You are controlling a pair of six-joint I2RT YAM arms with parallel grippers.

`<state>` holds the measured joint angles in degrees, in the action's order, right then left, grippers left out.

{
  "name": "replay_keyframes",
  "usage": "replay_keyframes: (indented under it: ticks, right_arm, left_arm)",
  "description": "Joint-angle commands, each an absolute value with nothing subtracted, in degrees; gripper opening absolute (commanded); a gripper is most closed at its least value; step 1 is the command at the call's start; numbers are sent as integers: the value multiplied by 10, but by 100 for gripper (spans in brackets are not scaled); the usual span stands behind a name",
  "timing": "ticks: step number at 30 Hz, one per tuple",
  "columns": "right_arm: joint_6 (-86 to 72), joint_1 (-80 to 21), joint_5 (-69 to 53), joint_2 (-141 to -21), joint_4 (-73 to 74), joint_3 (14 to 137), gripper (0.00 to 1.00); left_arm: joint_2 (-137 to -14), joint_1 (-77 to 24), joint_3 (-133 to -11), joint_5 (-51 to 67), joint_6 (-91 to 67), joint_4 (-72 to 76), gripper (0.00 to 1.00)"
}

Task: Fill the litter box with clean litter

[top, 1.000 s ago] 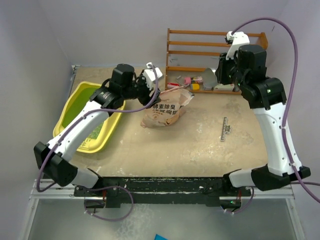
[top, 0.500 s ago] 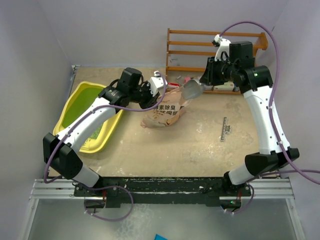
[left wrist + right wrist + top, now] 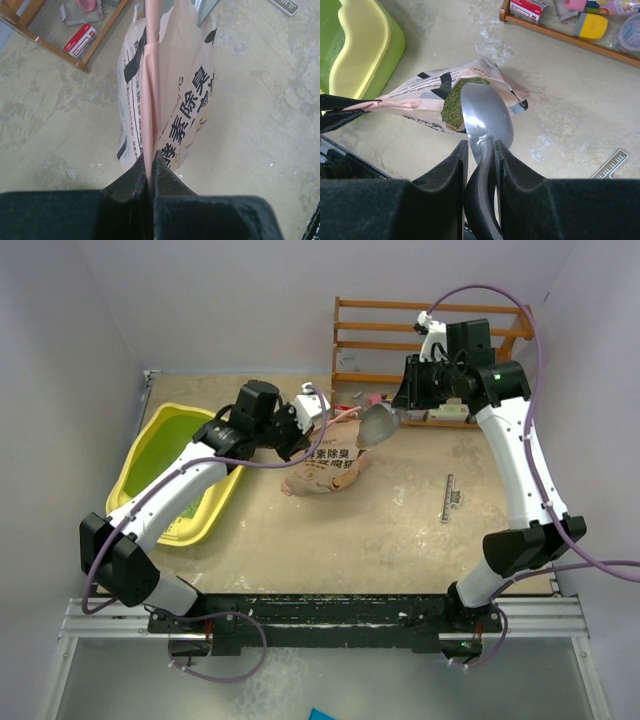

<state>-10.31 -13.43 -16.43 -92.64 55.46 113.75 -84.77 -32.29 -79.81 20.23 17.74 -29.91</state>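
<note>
Litter box (image 3: 128,468), a yellow oval tub with a green inside, sits at the left side of the worktop (image 3: 400,540), with the left arm reaching across above it. Whether any granules lie in it cannot be told.

To its right, the left claw (image 3: 150,162) is clenched on a thin fold of the peach-pink bag (image 3: 325,465), pinching the top edge between both fingers. The bag's printed body slopes down from there to the worktop near the centre. Its mouth faces the right arm and gapes open, and the clean litter (image 3: 452,102) shows there as a green mound inside the bag.

The silver scoop (image 3: 487,117) has its bowl right at that mouth, the front edge still short of the mound. The right claw (image 3: 481,150) grips the scoop's handle tightly.

Behind stands a wooden rack (image 3: 430,360) holding small items. A metal strip (image 3: 451,497) lies on the worktop further right, well apart from the bag.
</note>
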Motion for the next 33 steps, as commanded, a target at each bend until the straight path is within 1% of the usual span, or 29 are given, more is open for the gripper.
replay_keyframes:
  ticks: [1, 4, 8, 17, 20, 24, 30, 33]
  right_arm:
    - [-96, -132, -176, -932, 566, 1170, 0]
    - [-89, -134, -181, -954, 581, 1187, 0]
    - [-82, -145, -157, -984, 589, 1219, 0]
    - [-72, -169, -98, -1069, 637, 1346, 0]
    - [-63, -186, -88, -1083, 656, 1367, 0]
    - [-58, -207, -84, -1085, 653, 1339, 0]
    - [-70, -212, -112, -1059, 599, 1235, 0]
    - [-73, -212, -108, -1065, 585, 1221, 0]
  left_arm:
    - [-800, -321, -788, 177, 129, -241, 0]
    - [-787, -322, -784, 179, 108, -211, 0]
    - [-770, -322, -774, 179, 89, -173, 0]
    - [-747, -323, -753, 162, 62, -126, 0]
    - [-748, -323, -753, 165, 59, -118, 0]
    - [-766, -323, -761, 174, 61, -121, 0]
    - [-782, -323, -760, 180, 59, -114, 0]
    - [-787, -324, -760, 181, 59, -111, 0]
